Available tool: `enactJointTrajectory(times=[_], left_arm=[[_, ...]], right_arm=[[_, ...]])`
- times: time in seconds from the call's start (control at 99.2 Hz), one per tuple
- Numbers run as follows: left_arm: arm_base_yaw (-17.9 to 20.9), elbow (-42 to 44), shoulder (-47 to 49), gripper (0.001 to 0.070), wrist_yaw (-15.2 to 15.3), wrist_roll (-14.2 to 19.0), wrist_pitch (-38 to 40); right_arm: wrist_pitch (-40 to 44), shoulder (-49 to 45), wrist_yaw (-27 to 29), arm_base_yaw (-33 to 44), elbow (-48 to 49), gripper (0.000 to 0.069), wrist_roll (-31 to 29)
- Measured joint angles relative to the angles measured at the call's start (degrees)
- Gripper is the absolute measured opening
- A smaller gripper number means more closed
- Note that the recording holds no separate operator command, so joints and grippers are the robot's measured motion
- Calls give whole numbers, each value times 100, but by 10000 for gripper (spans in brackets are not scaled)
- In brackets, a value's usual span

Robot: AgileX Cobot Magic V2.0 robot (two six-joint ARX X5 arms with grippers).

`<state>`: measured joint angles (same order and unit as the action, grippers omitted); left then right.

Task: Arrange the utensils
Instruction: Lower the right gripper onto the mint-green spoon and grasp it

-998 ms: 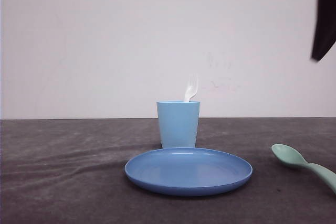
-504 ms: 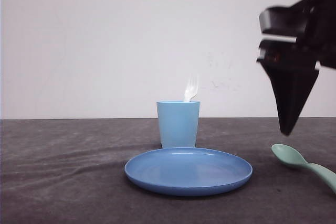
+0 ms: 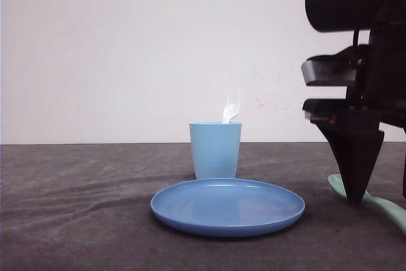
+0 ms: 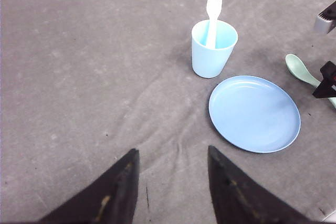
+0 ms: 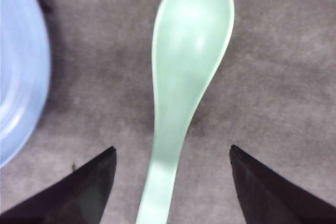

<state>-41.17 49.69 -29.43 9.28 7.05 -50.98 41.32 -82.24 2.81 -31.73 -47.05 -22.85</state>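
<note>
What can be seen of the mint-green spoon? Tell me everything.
The mint-green spoon looks like smooth, slightly glossy plastic, with an oval bowl narrowing into a slim handle. It lies flat on the grey cloth, bowl facing up, to the right of the blue plate and apart from it. The right gripper is open, a finger on either side of the handle, not touching it. The end of the handle is out of view.

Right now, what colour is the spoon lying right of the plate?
Mint green; the smooth plastic spoon shows best in the right wrist view.
</note>
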Motion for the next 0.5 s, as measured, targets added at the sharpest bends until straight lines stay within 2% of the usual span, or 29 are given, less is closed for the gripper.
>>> enactJointTrajectory(times=[0.272,0.434,0.504], left_arm=[[0,0,0,240,0,0,-175],[0,0,0,240,0,0,-201],[0,0,0,240,0,0,-201]], right_arm=[[-142,-153,0,0,0,397,0],[-166,-153,0,0,0,247,-2],[-166,-153,0,-2,0,207,-2]])
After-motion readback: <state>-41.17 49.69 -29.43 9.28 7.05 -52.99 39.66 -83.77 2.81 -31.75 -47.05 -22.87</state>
